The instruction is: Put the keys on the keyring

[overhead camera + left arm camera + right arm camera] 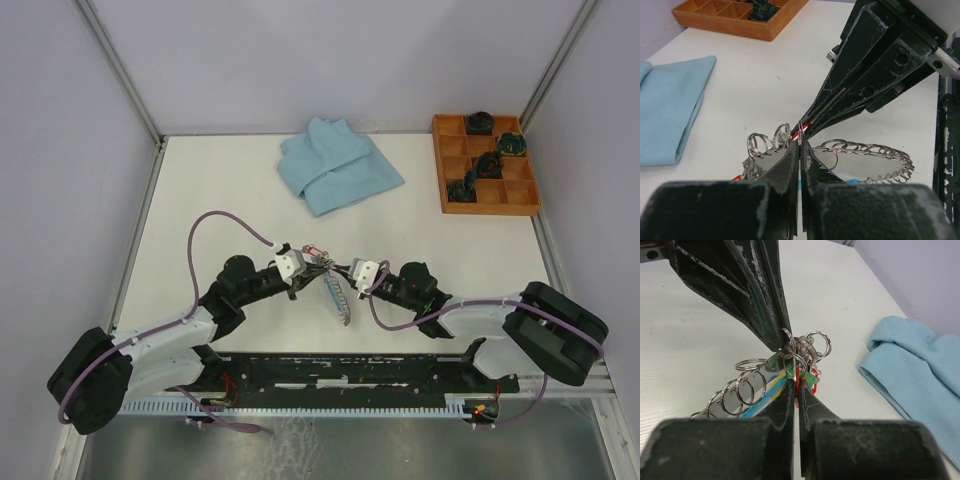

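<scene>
Both arms meet near the middle of the white tabletop (225,190), tip against tip. The left end effector (303,264) is clenched; in its wrist view the fingers press together on the keyring (880,161), whose grey coil runs out on both sides of them, with a light-blue piece just beside the fingers. The right end effector (347,268) is clenched too, and a thin red tag (797,376) sits in the narrow gap between its fingers, at the bunch of small silver rings. Several rings (765,162) hang there in a tight cluster, with green tags close to the red one. In the top view the keyring hangs from the meeting point toward the arm bases; I cannot tell whether its lower end rests on the tabletop. A folded light-blue cloth (335,165) lies well behind the arms. A wooden tray (490,209) with compartments stands at the far right corner, with dark small things in four of them.
</scene>
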Available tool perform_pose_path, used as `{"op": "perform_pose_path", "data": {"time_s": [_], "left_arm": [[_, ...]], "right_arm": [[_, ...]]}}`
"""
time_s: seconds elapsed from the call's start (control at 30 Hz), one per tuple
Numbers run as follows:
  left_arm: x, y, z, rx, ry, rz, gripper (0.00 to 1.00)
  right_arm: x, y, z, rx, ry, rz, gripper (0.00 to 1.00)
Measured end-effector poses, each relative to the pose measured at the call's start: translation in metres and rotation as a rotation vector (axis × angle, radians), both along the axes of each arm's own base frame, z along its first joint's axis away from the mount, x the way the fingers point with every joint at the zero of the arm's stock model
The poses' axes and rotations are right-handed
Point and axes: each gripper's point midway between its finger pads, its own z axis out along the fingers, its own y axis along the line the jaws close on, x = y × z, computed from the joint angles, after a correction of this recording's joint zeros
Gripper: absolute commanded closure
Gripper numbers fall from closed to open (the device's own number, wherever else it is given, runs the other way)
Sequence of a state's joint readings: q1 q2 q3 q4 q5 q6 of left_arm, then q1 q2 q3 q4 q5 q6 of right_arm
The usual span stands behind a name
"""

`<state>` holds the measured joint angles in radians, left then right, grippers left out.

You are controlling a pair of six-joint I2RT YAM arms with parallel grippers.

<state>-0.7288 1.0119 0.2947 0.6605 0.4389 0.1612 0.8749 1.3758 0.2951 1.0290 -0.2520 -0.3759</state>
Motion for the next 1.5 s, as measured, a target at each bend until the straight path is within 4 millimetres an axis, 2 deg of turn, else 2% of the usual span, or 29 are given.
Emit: {"op": "perform_pose_path", "data": {"time_s": [0.2,0.4,0.53,0.63,0.8,1.1,1.33,1.5], "left_arm": [[0.002,0.003,0.002,-0.006,-0.008,0.023,0.97],[0.001,0.005,0.001,-0.006,-0.009,0.029,0.97],[-0.001,0.004,0.0,-0.006,-0.008,0.021,0.97],[-0.003,0.003,0.0,-0.005,-0.007,0.009,0.97],[-0.003,0.002,-0.001,-0.003,-0.004,0.003,0.97],[-0.008,0.007,-0.005,-0.017,-0.019,0.007,0.97],[-0.011,0.009,-0.001,-0.046,-0.049,0.0,0.97],[-0.016,0.009,0.004,-0.066,-0.073,-0.021,0.97]], "right_arm": [[-0.003,-0.007,0.007,-0.03,-0.029,0.001,0.98],[-0.006,-0.008,0.008,-0.054,-0.045,0.011,0.89],[-0.008,-0.008,0.008,-0.083,-0.046,0.028,0.87],[-0.008,-0.007,0.006,-0.101,-0.039,0.032,0.9],[-0.008,-0.006,0.003,-0.114,-0.028,0.039,0.99],[-0.006,-0.004,0.0,-0.158,0.007,0.036,0.99],[-0.003,-0.002,0.005,-0.221,0.026,0.036,1.0],[-0.006,-0.005,0.016,-0.265,0.018,0.051,0.99]]}}
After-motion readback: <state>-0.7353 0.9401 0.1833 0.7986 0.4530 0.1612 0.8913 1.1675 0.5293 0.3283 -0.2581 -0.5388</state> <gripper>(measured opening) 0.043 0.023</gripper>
